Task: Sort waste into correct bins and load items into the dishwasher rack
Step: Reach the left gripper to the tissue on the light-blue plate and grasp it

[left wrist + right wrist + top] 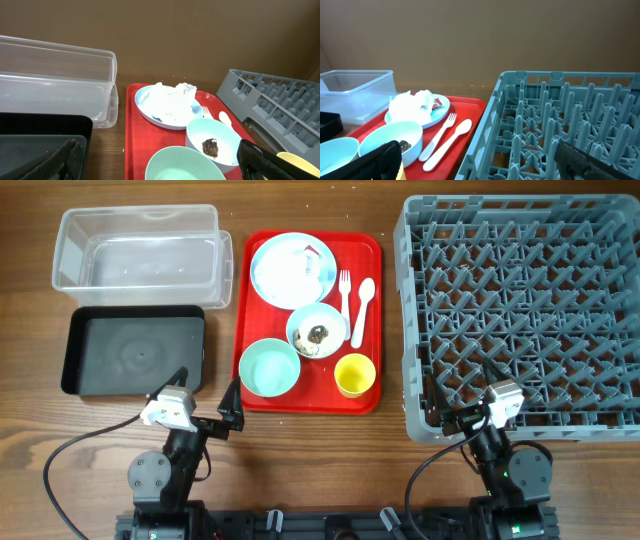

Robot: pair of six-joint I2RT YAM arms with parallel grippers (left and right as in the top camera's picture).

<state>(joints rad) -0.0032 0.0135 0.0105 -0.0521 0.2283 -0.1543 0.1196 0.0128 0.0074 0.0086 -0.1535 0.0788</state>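
**Count and layout: all tableware on the red tray, both pincers wide**

Bench (30,410), left to right: bins, red tray, rack.

Bins, 2:
- clear tub (140,260), far left
- black tray (135,352), just near of the tub

Red tray (243,320), 1, centre of the bench. It carries all of the following:
- plate (262,275), 1, pale blue, at the far end
- napkin (298,265), 1, white and crumpled, lying on the plate with a red bit at its far right
- far bowl (300,322), 1 of 2 bowls, just near of the plate and touching or almost touching it
- food clump (318,335), 1, brownish, inside the far bowl
- near bowl (270,368), 2 of 2 bowls, at the near-left corner, empty
- cup (355,374), 1, yellow, upright at the near-right corner, beside the near bowl
- fork (345,295), 1, and spoon (362,305), 1, both white, side by side right of the plate with heads toward the far edge and the fork on the left

Rack (520,310), 1, grey, fills the right side of the bench.

Pincers, 2:
- Left pincer (205,392) is at the near edge of the bench, between the black tray's near-right corner and the red tray's near-left corner. Its fingers are spread wide and grasp nothing.
- Right pincer (462,392) is at the rack's near edge. Its fingers are spread wide, with nothing between them.
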